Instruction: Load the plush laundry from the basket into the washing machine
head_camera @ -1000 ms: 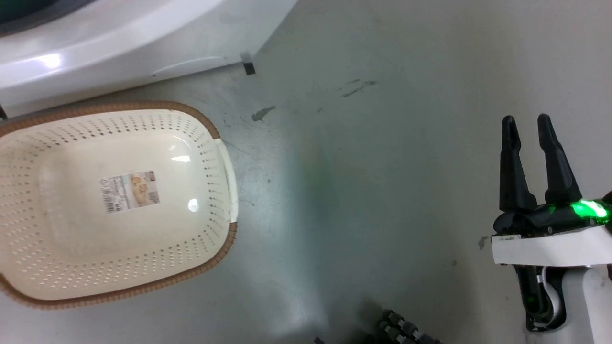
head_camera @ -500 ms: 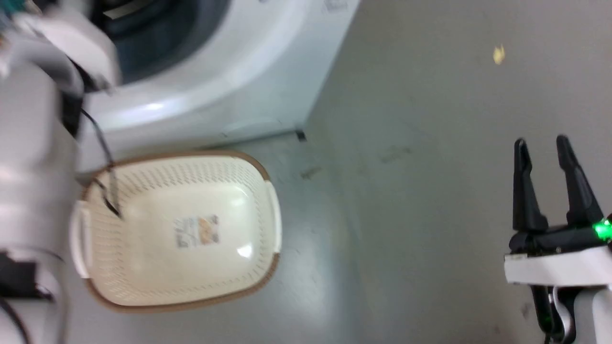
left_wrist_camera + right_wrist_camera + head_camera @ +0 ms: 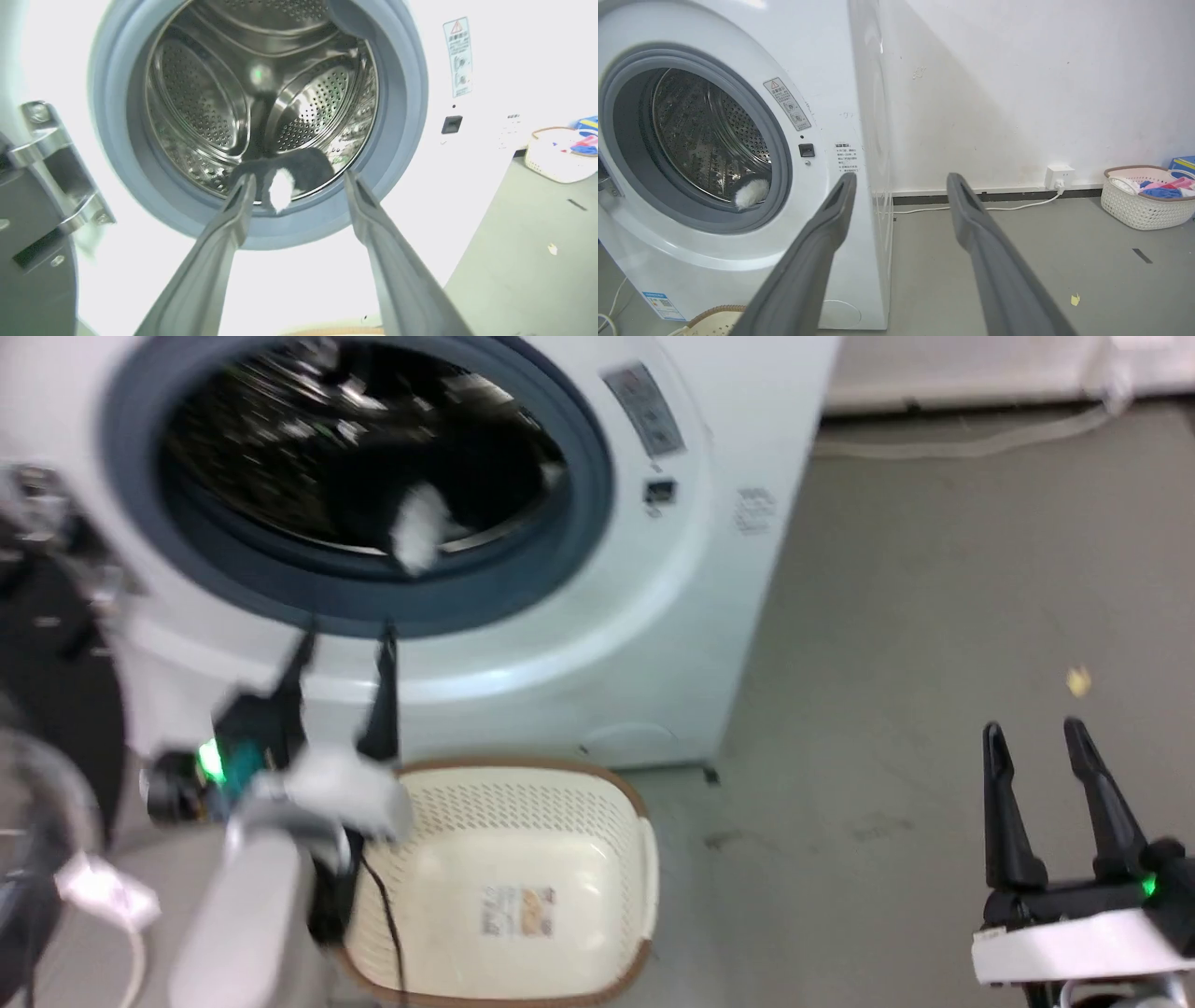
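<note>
The plush laundry (image 3: 306,164) is in the drum (image 3: 201,102) of the washing machine (image 3: 597,644). It lies low at the front, just behind the lower lip of the grey door seal (image 3: 402,116). In the left wrist view its black body stretches roughly left to right across the middle of the frame. A white patch (image 3: 280,187) droops from about its middle towards the seal. The head view is smeared, so which end is the head cannot be told. The same white tuft sits at the lower edge of the opening in the right wrist view.

The left gripper (image 3: 346,635) is at lower left of the head view with its fingers parted and nothing in them. Their tips point up at the bottom of the seal, outside the drum and apart from the toy. The right gripper (image 3: 1032,726) is at lower right, well away over bare floor, spread as well and holding nothing.

The basket (image 3: 560,798) stands on the floor at bottom centre, just in front of the machine's base. It is emptied out, with only the sticker (image 3: 516,910) on its floor. The door (image 3: 28,261) is swung open at the left edge of the left wrist view. Far right in the right wrist view a second basket (image 3: 1139,205) by the wall holds coloured cloth.
</note>
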`<state>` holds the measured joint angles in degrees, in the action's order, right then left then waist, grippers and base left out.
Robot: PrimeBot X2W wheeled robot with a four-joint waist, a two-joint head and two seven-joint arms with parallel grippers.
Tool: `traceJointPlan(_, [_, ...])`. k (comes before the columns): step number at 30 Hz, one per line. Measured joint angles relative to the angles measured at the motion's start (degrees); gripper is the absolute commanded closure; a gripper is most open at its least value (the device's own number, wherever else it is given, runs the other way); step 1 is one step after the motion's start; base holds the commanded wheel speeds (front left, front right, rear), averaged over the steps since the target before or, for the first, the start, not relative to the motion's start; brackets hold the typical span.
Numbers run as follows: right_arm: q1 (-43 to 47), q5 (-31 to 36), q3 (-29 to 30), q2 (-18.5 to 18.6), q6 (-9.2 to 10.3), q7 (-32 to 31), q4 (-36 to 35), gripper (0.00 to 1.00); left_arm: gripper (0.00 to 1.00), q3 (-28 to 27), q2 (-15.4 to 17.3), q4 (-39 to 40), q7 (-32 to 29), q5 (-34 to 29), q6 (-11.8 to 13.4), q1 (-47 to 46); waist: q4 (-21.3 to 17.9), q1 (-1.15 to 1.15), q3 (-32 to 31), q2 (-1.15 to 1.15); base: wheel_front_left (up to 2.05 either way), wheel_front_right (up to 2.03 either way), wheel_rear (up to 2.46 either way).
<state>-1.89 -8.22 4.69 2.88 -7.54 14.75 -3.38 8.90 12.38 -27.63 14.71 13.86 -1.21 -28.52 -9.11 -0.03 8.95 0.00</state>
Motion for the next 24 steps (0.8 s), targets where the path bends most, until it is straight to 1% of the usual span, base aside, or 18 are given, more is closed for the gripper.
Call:
traceJointPlan(5, [2.05,0.70,-0.77,0.00,0.00,0.00,0.25,0.00,0.00,-0.76,-2.65,9.37,-0.01,-0.77,2.46,12.20,3.97,0.01,-4.30,0.00,0.00,0.00,0.00])
traceJointPlan(11, [4.12,0.73,-0.87,0.00,0.01,0.01,0.59,0.00,0.00,-0.69,-5.02,15.91,-0.02,-1.85,3.35,22.38,7.62,0.01,-7.89,0.00,0.00,0.00,0.00])
traceJointPlan(15, [4.82,0.71,-0.97,0.00,0.01,0.01,0.87,0.00,0.00,-0.37,-6.26,18.38,-0.01,-3.32,3.83,25.98,9.03,0.02,-9.18,0.00,0.00,0.00,0.00])
traceJointPlan(24, [6.21,0.09,-1.11,0.00,0.01,0.01,1.74,0.00,0.00,-0.26,-8.00,20.05,-0.01,-4.71,4.60,30.01,10.17,0.02,-9.79,0.00,0.00,0.00,0.00])
